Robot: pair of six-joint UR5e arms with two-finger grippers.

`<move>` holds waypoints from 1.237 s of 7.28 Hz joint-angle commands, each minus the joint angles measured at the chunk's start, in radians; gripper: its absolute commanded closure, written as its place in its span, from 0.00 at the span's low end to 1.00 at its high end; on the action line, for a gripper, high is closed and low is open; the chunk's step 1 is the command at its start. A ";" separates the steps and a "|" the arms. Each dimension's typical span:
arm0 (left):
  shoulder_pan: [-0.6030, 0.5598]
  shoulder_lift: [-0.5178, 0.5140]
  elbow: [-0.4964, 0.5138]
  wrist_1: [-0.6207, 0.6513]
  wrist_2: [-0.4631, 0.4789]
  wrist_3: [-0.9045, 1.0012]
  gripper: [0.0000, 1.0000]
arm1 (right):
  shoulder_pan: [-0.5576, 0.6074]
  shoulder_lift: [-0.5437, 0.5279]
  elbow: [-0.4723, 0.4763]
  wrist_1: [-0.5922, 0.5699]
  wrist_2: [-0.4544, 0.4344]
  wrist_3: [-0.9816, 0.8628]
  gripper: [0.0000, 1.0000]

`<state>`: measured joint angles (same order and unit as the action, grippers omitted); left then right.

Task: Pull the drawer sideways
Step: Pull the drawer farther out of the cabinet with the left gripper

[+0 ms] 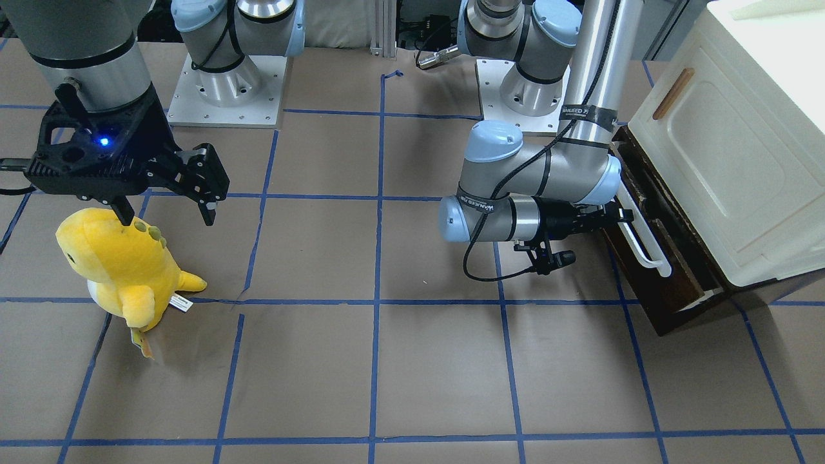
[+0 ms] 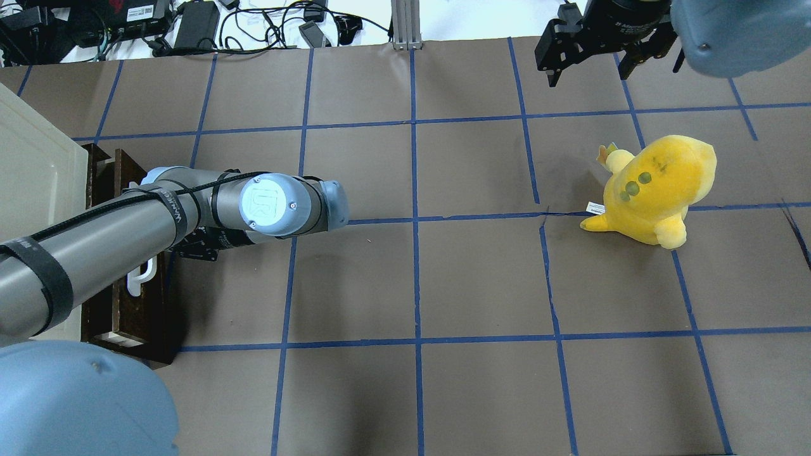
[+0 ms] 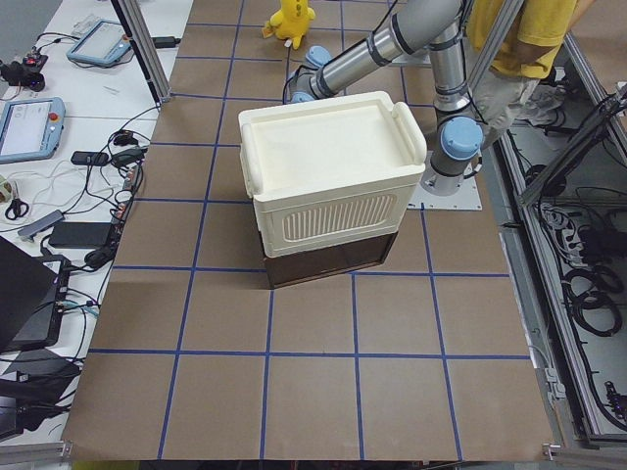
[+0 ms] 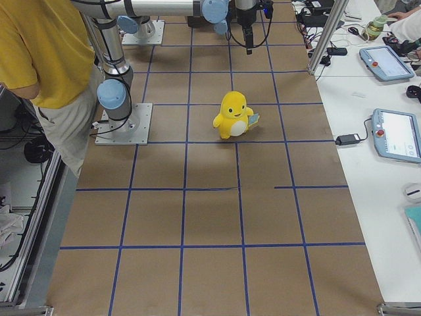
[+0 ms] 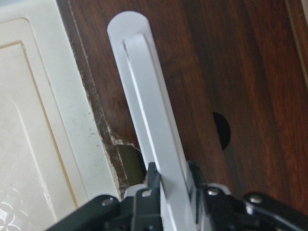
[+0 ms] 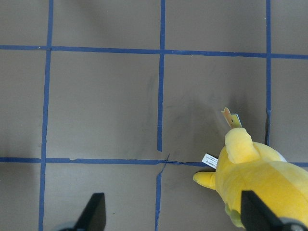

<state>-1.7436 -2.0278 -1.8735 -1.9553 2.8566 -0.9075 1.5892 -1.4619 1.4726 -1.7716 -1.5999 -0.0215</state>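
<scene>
The drawer [image 1: 651, 283] has a dark brown front and a long white bar handle [image 1: 638, 235]. It sits under a cream cabinet [image 1: 728, 148] and stands pulled out a little, with a strip of its pale inner side [image 1: 706, 298] showing. My left gripper [image 1: 620, 216] is shut on the handle. In the left wrist view its fingers [image 5: 153, 185] clamp the white bar [image 5: 149, 96] against the dark front [image 5: 231, 72]. From overhead my left arm hides only the middle of the drawer [image 2: 130, 310]. My right gripper [image 1: 165, 209] is open and empty, far from the drawer.
A yellow plush toy [image 1: 122, 264] stands just below my right gripper and shows in the right wrist view [image 6: 260, 178]. The cabinet door has a small wooden handle [image 1: 673, 93]. A person in a yellow shirt [image 4: 39, 52] stands beside the robot's bases.
</scene>
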 commanded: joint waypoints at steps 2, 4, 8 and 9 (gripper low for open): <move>-0.033 0.000 0.000 -0.001 -0.003 0.010 0.75 | 0.000 0.000 0.000 0.000 0.000 0.000 0.00; -0.047 0.000 0.002 -0.001 -0.005 0.013 0.75 | 0.000 0.000 0.000 0.000 0.000 0.000 0.00; -0.050 -0.005 0.014 -0.001 -0.008 0.013 0.75 | 0.000 0.000 0.000 0.001 0.000 0.000 0.00; -0.051 -0.003 0.016 -0.002 -0.002 0.013 0.75 | 0.000 0.000 0.000 0.001 0.000 0.000 0.00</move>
<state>-1.7933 -2.0312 -1.8591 -1.9562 2.8498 -0.8944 1.5892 -1.4619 1.4726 -1.7708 -1.5999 -0.0215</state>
